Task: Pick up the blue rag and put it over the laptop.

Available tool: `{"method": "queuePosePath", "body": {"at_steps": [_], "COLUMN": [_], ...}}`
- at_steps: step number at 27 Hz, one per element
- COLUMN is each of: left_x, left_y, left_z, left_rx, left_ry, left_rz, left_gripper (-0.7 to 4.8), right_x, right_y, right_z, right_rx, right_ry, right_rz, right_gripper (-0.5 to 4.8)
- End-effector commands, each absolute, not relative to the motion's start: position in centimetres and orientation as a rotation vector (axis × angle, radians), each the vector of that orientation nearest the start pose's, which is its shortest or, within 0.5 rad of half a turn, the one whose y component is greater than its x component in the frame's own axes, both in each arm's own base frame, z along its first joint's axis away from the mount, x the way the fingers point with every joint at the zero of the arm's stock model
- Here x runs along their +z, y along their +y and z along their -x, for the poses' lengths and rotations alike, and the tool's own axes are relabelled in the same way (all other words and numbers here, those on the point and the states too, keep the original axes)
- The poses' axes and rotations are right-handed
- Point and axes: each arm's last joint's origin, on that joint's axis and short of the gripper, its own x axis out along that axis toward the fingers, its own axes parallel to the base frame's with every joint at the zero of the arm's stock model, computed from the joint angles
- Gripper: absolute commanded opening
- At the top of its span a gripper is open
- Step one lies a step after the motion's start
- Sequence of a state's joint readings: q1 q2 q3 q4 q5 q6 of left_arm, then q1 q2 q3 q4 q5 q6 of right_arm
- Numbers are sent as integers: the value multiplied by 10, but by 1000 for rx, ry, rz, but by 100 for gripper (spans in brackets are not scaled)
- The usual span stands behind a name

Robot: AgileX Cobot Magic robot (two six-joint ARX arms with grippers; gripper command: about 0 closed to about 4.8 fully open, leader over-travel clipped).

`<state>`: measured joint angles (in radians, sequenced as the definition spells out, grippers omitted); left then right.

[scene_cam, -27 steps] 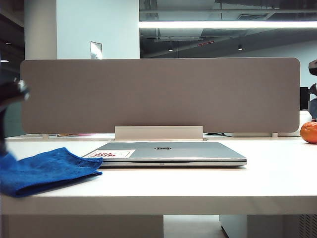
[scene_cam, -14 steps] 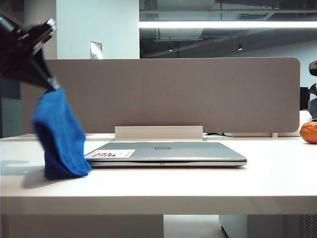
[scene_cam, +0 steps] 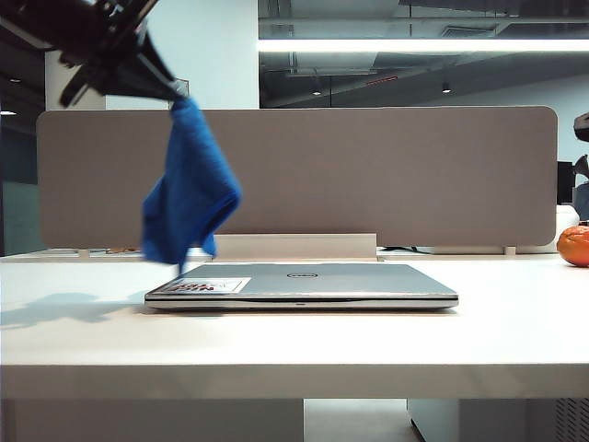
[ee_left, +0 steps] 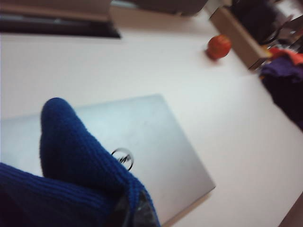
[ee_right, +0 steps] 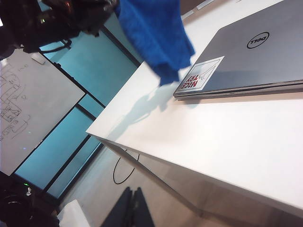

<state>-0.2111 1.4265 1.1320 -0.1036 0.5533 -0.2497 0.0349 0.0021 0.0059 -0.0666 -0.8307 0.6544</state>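
Blue rag (scene_cam: 189, 189) hangs bunched from my left gripper (scene_cam: 170, 90), jaws clamped on its top corner, clear of the table (scene_cam: 304, 345). Lowest tip just above the laptop (scene_cam: 313, 284) near the sticker (scene_cam: 204, 286) end, not touching afaict. Step: carry phase, rag at lid's edge. Next imo: move further over the lid w/ logo (ee_left: 122, 158) under it, lower, let go so it drapes flat. Right gripper's shut and empty. Orange (scene_cam: 574, 245) far off.
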Motion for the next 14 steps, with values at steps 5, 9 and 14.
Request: {"method": "queuePosePath", "body": {"at_steps": [5, 9, 14], "left_x": [323, 309, 308], "left_y": [-113, -138, -174], "left_z": [-316, -333, -354], "left_rx": [-724, -764, -831], "left_ry": [362, 408, 420], "left_rz": [295, 328, 315], "left_gripper": [-6, -6, -6], "right_x": [159, 159, 159], "right_y": [24, 24, 24], "right_z": [-87, -87, -87], "right_rx": [816, 816, 816], "right_ry": [331, 331, 331], "right_rz": [-631, -631, -630], "right_gripper": [-5, -5, -5]}}
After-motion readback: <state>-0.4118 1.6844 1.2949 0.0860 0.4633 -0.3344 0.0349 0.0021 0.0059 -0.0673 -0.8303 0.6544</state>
